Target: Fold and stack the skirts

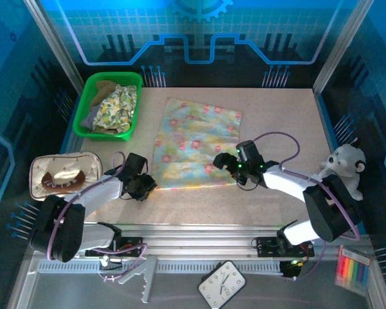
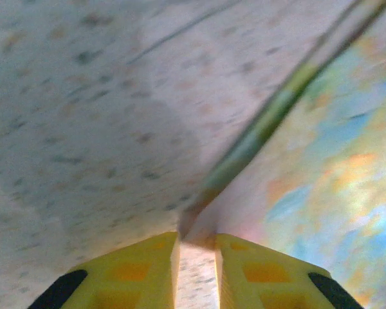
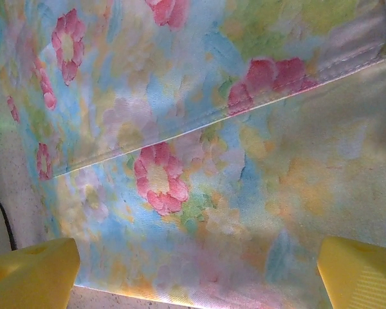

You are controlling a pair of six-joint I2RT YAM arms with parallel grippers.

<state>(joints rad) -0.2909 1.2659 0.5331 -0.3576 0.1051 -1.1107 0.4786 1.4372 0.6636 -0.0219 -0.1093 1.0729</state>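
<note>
Yellow floral skirt (image 1: 196, 145) flat; left pincer (image 1: 150, 187) at corner.

The top external camera looks steeply down from above and behind the arm bases, taking in the whole table (image 1: 276, 129). The left wrist camera sits very close over the tabletop, facing the near-left corner of the floral skirt (image 2: 334, 161). The right wrist camera looks down at close range on that skirt's near edge; all three views share this skirt
</note>
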